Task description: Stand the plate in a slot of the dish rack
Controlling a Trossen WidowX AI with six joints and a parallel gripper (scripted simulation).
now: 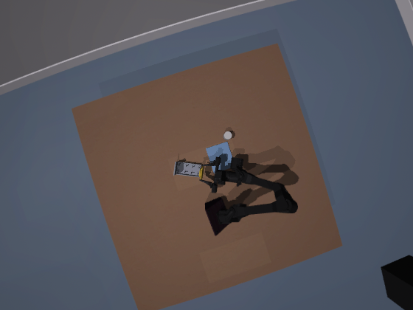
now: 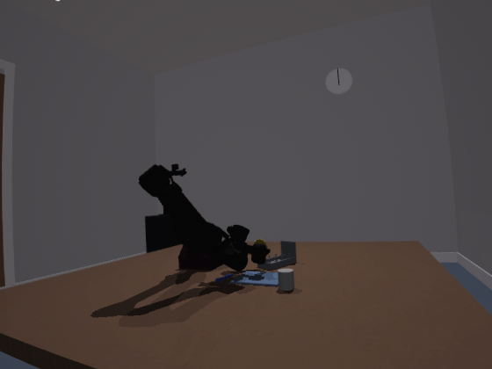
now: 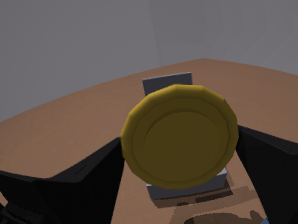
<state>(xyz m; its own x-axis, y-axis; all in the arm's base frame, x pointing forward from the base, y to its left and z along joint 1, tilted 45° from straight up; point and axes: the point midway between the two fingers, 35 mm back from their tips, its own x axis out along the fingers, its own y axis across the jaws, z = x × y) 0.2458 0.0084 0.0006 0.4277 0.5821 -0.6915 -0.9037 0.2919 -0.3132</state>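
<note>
A round yellow plate (image 1: 201, 173) (image 2: 260, 242) (image 3: 180, 145) is held on edge, its face turned to the wrist camera. My gripper (image 1: 202, 172) (image 3: 179, 138) is shut on the plate, one finger at each side of its rim. The grey dish rack (image 1: 180, 168) (image 2: 288, 249) (image 3: 167, 82) stands on the table just beyond the plate, its tall end panel on the far side. In the top view the plate is at the rack's near end. In the wrist view the plate hides most of the rack and its pegs. I cannot tell whether plate and rack touch.
A flat blue square (image 1: 217, 149) (image 2: 269, 281) lies beside and partly under the arm. A white cup (image 1: 228, 135) (image 2: 285, 280) stands at its corner. A blue stick-like object (image 2: 224, 278) lies near the square. The arm's dark base (image 1: 214, 218) is on the brown table (image 1: 147, 129).
</note>
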